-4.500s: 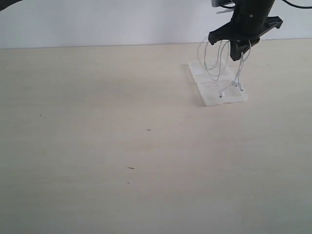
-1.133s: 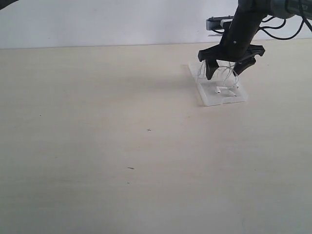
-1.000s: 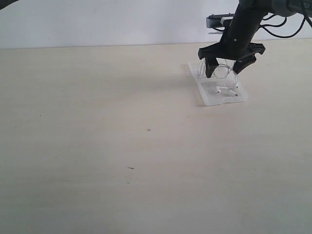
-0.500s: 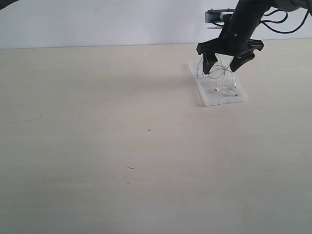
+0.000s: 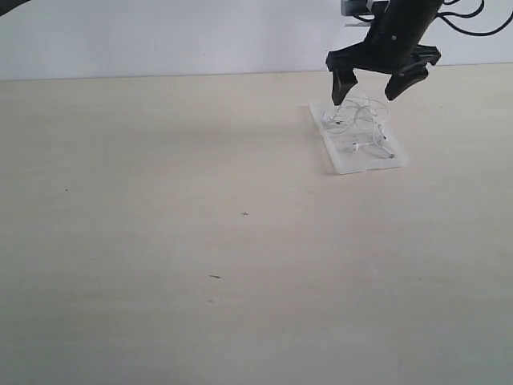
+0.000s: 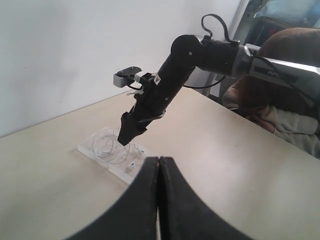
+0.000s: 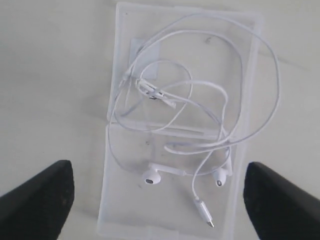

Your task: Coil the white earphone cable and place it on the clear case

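The white earphone cable [image 7: 200, 100] lies in loose loops on the clear case [image 7: 125, 210], with both earbuds and the plug on the near section; one loop hangs past the case's edge. In the exterior view the cable [image 5: 361, 128] rests on the case [image 5: 345, 164] at the table's back right. My right gripper [image 5: 377, 87] hangs just above it, open, its fingers [image 7: 40, 200] wide on both sides and nothing between them. My left gripper [image 6: 158, 162] is shut and empty, well away from the case [image 6: 90, 148]; it is out of the exterior view.
The pale wooden table [image 5: 200, 241] stretches wide to the left and front of the case. A white wall runs behind the table's back edge. In the left wrist view a seated person [image 6: 280, 100] is beyond the table's far side.
My right gripper lowered the hanging cable onto the case, opened and let it go. Over the last second it has risen clear of the cable, which stays heaped on the case.
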Motion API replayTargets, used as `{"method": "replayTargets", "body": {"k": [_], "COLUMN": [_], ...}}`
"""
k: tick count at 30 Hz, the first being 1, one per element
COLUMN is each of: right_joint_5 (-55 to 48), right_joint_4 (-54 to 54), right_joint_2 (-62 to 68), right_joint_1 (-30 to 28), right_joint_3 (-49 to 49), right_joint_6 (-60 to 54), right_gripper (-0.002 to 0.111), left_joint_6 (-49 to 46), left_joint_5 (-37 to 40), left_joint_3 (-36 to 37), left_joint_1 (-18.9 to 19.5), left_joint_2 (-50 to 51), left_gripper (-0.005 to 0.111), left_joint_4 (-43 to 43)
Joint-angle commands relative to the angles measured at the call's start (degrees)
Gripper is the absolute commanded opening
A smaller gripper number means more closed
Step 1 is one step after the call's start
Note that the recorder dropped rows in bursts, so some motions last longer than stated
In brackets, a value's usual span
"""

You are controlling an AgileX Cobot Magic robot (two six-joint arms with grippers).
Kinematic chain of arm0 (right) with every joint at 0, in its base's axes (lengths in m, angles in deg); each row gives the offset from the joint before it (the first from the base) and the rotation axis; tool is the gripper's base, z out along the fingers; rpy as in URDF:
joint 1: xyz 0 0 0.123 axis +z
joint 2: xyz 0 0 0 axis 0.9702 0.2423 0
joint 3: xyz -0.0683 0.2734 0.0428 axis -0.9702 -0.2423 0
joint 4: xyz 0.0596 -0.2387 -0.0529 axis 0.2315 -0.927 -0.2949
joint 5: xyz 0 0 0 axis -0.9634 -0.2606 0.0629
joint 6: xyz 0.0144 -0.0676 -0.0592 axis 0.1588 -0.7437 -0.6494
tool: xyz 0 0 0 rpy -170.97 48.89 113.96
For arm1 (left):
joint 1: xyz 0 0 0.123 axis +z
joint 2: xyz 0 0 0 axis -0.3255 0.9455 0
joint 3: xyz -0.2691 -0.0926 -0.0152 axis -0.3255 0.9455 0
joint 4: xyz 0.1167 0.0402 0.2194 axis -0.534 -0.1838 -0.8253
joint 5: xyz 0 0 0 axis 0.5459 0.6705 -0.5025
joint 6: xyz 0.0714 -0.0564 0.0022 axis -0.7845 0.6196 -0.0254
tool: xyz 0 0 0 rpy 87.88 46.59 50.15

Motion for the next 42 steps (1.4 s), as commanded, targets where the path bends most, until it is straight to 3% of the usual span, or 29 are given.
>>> {"method": "replayTargets", "body": {"k": [1, 11, 22, 25, 28, 32, 36, 42], "right_joint_5": [-0.9, -3.4, -3.4, -3.4, 1.8, 23.0, 40.5, 44.2], "right_joint_4": [0.0, 4.9, 5.9, 5.7, 4.4, 5.6, 5.7, 5.6], "right_joint_2": [-1.8, -5.4, -15.9, -20.2, -28.8, -48.0, -68.9, -90.2], "right_joint_1": [-0.2, -0.2, -0.2, -0.2, -0.2, -0.2, -0.2, -0.2], "right_joint_3": [0.2, 0.1, 0.1, -2.9, -14.8, -40.7, -67.1, -87.6], "right_joint_6": [-0.7, -2.3, -0.6, -2.5, -2.9, -3.7, -6.5, -7.2], "right_gripper": [0.086, 0.083, 0.027, 0.018, 0.001, 0.0, 0.0, 0.0], "left_joint_6": [-0.2, -0.1, 1.1, 2.0, 3.0, 3.0, -1.6, -3.7], "left_joint_5": [0.7, 0.5, 0.1, 0.1, 0.3, 9.5, 18.1, 20.1], "left_joint_3": [0.3, 0.3, 0.3, 0.3, 0.8, 7.2, 17.4, 25.3], "left_joint_1": [0.1, 0.1, 0.1, 0.1, 0.1, 0.1, 0.1, -0.9], "left_joint_2": [-0.3, -0.3, -1.9, -3.0, -4.9, -10.4, -16.3, -22.7], "left_gripper": [0.0, 0.0, 0.0, 0.0, 0.0, 0.0, 0.0, 0.0], "left_joint_4": [1.1, 0.7, 0.6, 0.2, -0.7, 0.7, 11.0, 13.2]}}
